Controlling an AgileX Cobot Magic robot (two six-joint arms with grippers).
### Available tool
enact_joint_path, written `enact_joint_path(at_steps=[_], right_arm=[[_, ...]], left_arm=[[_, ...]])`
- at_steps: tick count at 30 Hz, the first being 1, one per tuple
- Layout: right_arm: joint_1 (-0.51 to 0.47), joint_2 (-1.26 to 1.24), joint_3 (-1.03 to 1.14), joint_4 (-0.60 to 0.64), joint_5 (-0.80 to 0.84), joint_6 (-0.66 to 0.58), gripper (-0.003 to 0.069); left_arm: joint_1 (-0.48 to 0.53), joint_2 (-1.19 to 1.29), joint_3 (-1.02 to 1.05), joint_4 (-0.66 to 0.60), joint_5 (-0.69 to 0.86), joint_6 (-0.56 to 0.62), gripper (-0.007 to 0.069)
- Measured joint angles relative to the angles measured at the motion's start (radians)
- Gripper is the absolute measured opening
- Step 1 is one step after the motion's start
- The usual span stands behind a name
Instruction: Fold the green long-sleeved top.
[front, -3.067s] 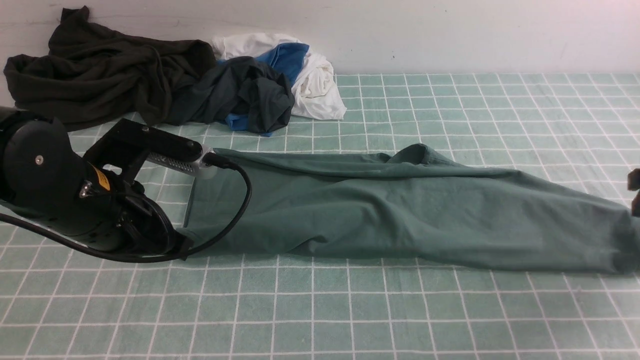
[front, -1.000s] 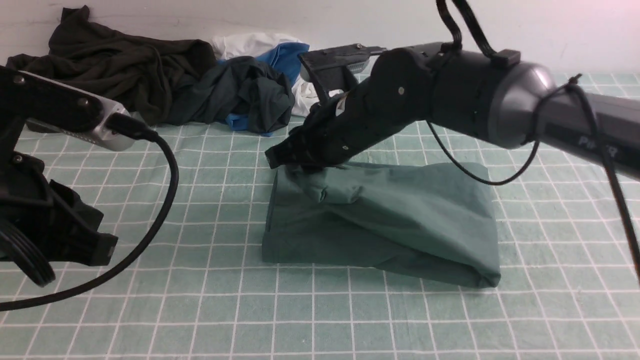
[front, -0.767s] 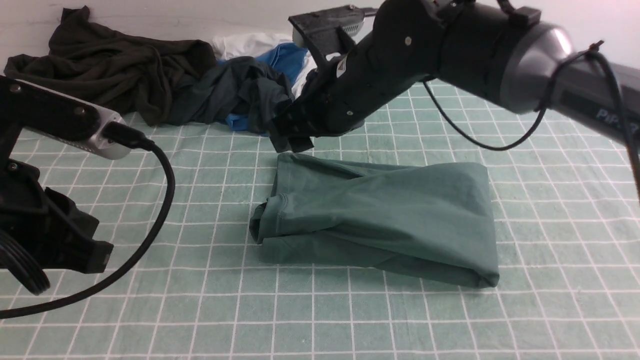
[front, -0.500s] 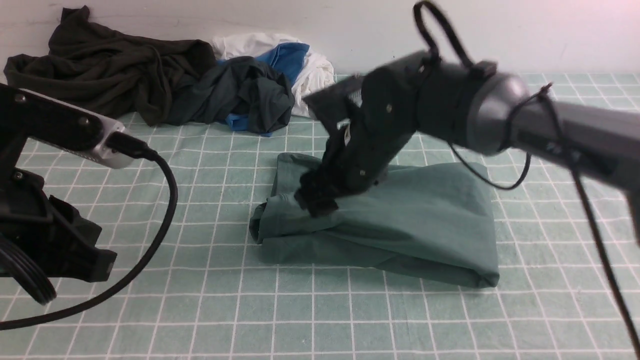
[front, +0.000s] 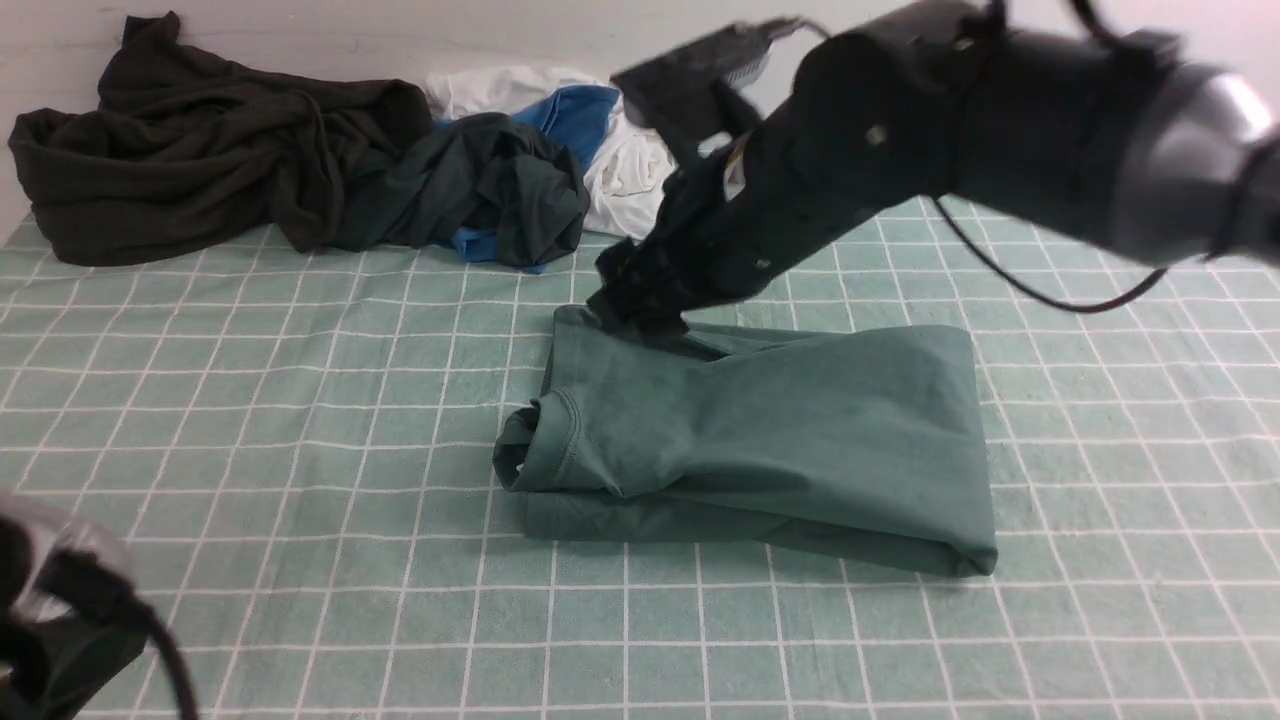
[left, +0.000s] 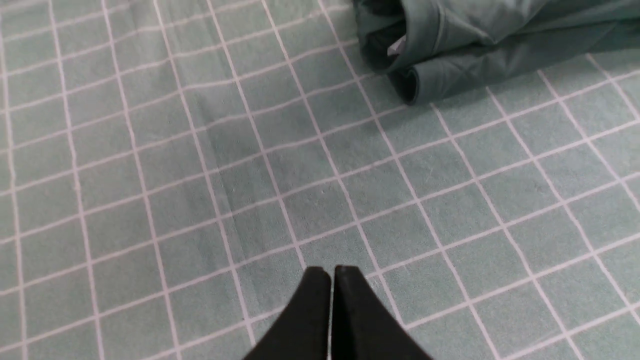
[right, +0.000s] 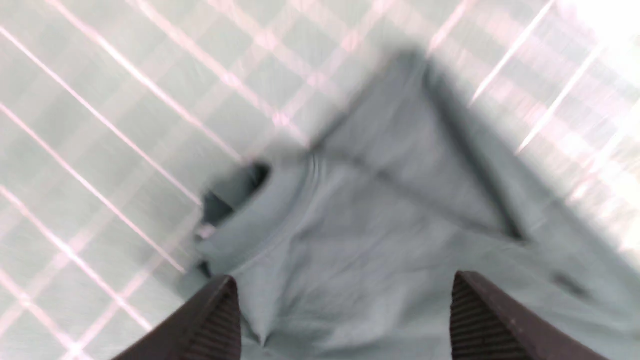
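Checked green table (front: 300, 420) by a white wall (front: 350, 35) holds the folded top (front: 780, 440); left tool (left: 331, 272) closed, right tool (right: 345, 280) spread.

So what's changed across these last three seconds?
The green top, earlier stretched out long, now lies folded in a bundle. The right gripper let it go and hovers open at its far edge. The left gripper, shut, drew back. The clothes pile stayed put.

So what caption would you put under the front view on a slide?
Open right gripper above the folded green long-sleeved top on a checked cloth, other clothes heaped behind.
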Motion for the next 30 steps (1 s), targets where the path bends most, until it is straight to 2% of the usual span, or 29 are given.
enact_joint_path(at_steps=[6, 8, 11, 12, 13, 14, 15, 17, 22, 30], right_arm=[[0.000, -0.259, 0.235, 0.000, -0.088, 0.021, 0.0509], [0.000, -0.393, 0.388, -0.009, -0.162, 0.049, 0.0477], [0.000, -0.491, 0.493, -0.009, -0.224, 0.065, 0.0426], [0.000, -0.556, 0.558, -0.009, -0.267, 0.068, 0.0372], [0.000, -0.564, 0.565, -0.009, -0.272, 0.068, 0.0365], [0.000, -0.621, 0.619, -0.009, -0.307, 0.070, 0.0297], [0.000, -0.635, 0.625, -0.009, -0.316, 0.072, 0.0279], [0.000, -0.709, 0.699, -0.030, -0.375, 0.073, 0.0159], [0.000, -0.810, 0.784, -0.049, -0.493, 0.075, 0.0003], [0.000, -0.950, 0.865, -0.053, -0.616, 0.075, -0.0013]], left_arm=[[0.000, -0.227, 0.072, 0.000, 0.001, 0.000, -0.0003], [0.000, -0.301, 0.083, 0.000, 0.002, 0.000, -0.0003], [0.000, -0.335, 0.085, 0.000, 0.002, 0.000, -0.0003], [0.000, -0.346, 0.085, 0.000, 0.002, 0.000, -0.0003], [0.000, -0.347, 0.085, 0.000, 0.002, 0.000, -0.0003], [0.000, -0.348, 0.085, 0.000, 0.002, 0.000, -0.0003], [0.000, -0.348, 0.085, 0.000, 0.002, 0.000, -0.0003], [0.000, -0.349, 0.085, 0.000, 0.002, 0.000, -0.0003], [0.000, -0.349, 0.085, 0.000, 0.002, 0.000, -0.0003], [0.000, -0.350, 0.085, 0.000, 0.002, 0.000, -0.0003]])
